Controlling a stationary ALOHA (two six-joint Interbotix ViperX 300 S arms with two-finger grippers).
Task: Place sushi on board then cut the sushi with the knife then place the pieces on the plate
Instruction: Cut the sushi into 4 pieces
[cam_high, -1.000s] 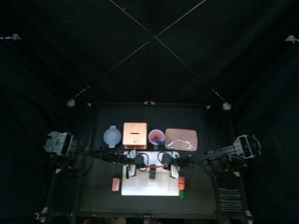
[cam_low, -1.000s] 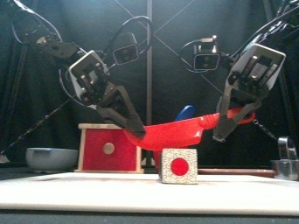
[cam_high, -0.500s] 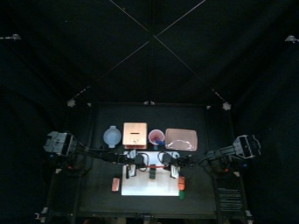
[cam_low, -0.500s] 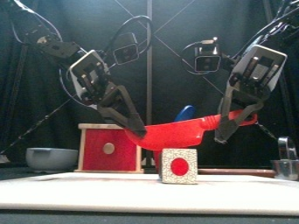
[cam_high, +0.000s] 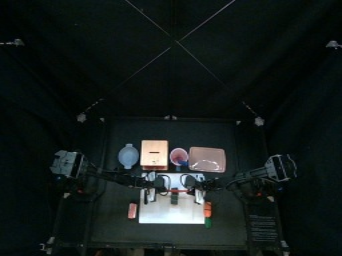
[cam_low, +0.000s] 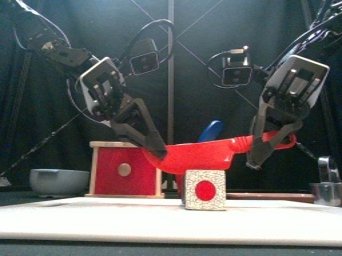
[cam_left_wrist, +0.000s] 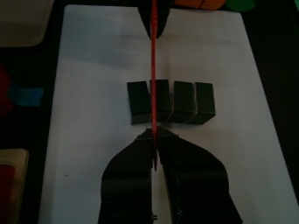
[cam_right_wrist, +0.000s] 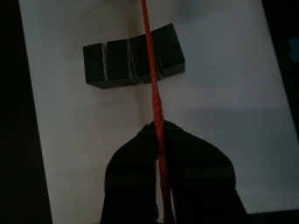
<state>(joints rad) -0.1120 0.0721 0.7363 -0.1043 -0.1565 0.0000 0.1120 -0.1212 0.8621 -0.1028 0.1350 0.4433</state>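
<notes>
Front view is showing the sushi roll (cam_low: 203, 189) sitting on the white board (cam_low: 80, 215) at the lower middle of the frame, so I am counting the first step as done. In the left wrist view its dark blocks are lying side by side in one row; I can see gaps between them. The red knife (cam_low: 201, 155) is hanging just above the roll, crosswise to it, with the left claw (cam_low: 155, 150) clamped on one end and the right claw (cam_low: 259, 151) clamped on the other. I am judging the cutting as well along. The pink plate (cam_high: 207, 158), above and right of the board in the top view, is showing no pieces, so the transfer is all waiting.
</notes>
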